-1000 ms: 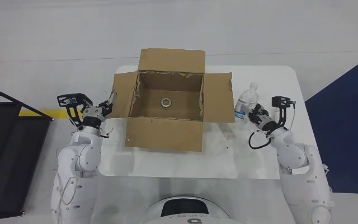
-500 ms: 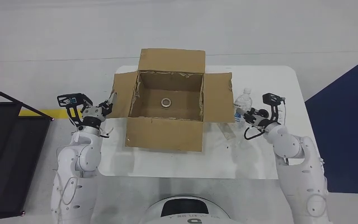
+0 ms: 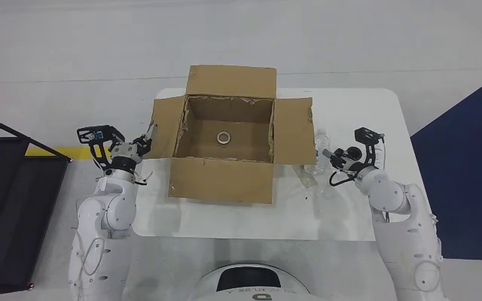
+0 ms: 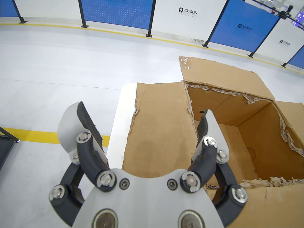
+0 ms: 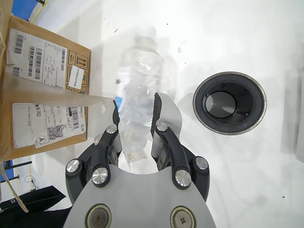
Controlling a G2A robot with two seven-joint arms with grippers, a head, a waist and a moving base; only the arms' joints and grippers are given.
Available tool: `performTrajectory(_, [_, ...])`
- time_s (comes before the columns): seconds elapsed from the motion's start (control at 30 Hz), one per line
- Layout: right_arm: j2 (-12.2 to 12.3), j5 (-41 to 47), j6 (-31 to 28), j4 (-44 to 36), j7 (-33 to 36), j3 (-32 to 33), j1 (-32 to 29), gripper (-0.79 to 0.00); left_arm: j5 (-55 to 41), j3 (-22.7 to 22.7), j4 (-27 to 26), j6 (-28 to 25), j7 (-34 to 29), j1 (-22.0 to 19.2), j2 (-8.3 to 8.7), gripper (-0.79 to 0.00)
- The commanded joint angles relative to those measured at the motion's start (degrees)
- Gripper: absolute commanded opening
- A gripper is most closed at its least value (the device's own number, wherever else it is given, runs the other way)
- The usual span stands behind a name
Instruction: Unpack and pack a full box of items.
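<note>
An open cardboard box (image 3: pixel 226 180) stands mid-table with its flaps spread, and a small tape roll (image 3: pixel 224 138) lies on its floor. My right gripper (image 3: pixel 332 156) is just past the box's right flap, shut on a clear plastic water bottle (image 3: pixel 322 141). In the right wrist view the bottle (image 5: pixel 140 72) sits between the right gripper's (image 5: pixel 136 104) pads, low over the white table. My left gripper (image 3: pixel 147 138) hangs open and holds nothing beside the left flap; in the left wrist view the left gripper (image 4: pixel 144 109) faces the box (image 4: pixel 213 84).
A round black cup stands on the table beside the bottle. The labelled right flap (image 5: pixel 47 84) lies close to the gripper. A clear plastic piece (image 3: pixel 305 174) rests by the box's front right corner. A black rack (image 3: pixel 22 196) stands off the table's left.
My right arm has brought the bottle lower and closer to the right flap, and the bottle has kept about the same slant. The left arm has stayed still.
</note>
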Motion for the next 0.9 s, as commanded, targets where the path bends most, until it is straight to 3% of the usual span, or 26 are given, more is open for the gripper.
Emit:
performTrajectory(0.0, [0.1, -0.4, 0.3, -1.3, -0.1, 0.4, -0.7, -0.400, 0.0, 0.0, 0.0, 0.0, 0.0, 0.0, 0.00, 0.000])
performTrajectory(0.07, [0.2, -0.2, -1.6, -3.2, -0.3, 0.5, -1.6, -0.317, 0.0, 0.0, 0.0, 0.0, 0.0, 0.0, 0.00, 0.000])
performTrajectory(0.27, [0.5, -0.3, -6.9, -13.5, -7.7, 3.5, -8.3, -0.280, 0.0, 0.0, 0.0, 0.0, 0.0, 0.0, 0.00, 0.000])
performTrajectory(0.37, [0.4, -1.4, -8.4, -19.8, -14.4, 5.6, -12.8, -0.046, 0.0, 0.0, 0.0, 0.0, 0.0, 0.0, 0.00, 0.000])
performTrajectory(0.4, [0.3, -1.7, -8.9, -21.5, -16.8, 5.9, -14.1, 0.000, 0.0, 0.0, 0.0, 0.0, 0.0, 0.0, 0.00, 0.000])
performTrajectory(0.53, [0.2, -3.8, -13.9, -27.1, -24.8, 5.4, -16.3, 0.000, 0.0, 0.0, 0.0, 0.0, 0.0, 0.0, 0.00, 0.000])
performTrajectory(0.67, [0.5, -6.8, -23.4, -27.8, -24.7, 0.3, -11.7, 0.000, 0.0, 0.0, 0.0, 0.0, 0.0, 0.0, 0.00, 0.000])
performTrajectory(0.87, [0.5, -6.2, -27.0, -19.7, -14.0, -11.3, 6.2, 0.000, 0.0, 0.0, 0.0, 0.0, 0.0, 0.0, 0.00, 0.000])
